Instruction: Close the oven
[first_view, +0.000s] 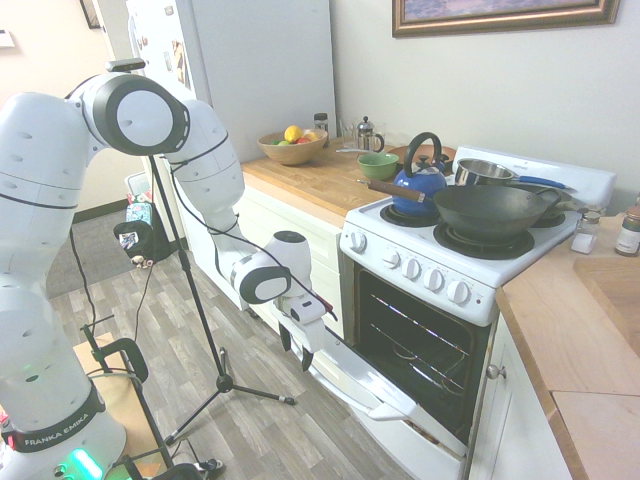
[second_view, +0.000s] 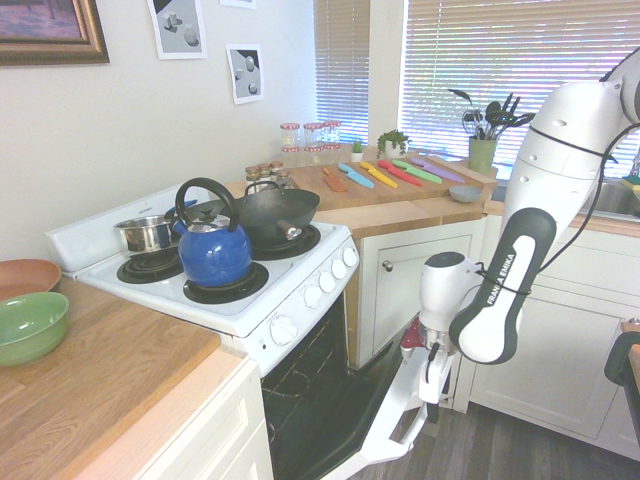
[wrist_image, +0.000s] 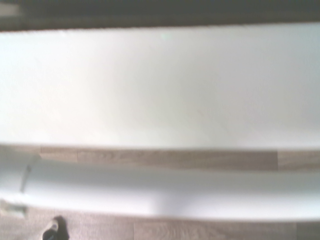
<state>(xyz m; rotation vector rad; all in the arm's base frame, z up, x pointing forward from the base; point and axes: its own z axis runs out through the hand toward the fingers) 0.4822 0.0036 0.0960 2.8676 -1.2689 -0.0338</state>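
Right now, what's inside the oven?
Wire racks show in the dark oven cavity, with nothing visible on them. The cavity's lower part is hidden behind the lowered door.

Both ext. views bright, washed out; I see daylight thru blinds (second_view: 520, 75), upper right of 2nd ext. pic, near-white betw. slats. Soft shadows. Wrist pic v. blurry, pale band (wrist_image: 160, 87) across its middle w/ no detail.

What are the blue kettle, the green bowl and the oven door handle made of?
Kettle: probably metal with shiny blue enamel, because light glints off its smooth side.
Bowl: glossy green, maybe glazed ceramic or plastic; the shine fits both.
Handle: smooth white, perhaps painted metal or plastic; I can't tell which.
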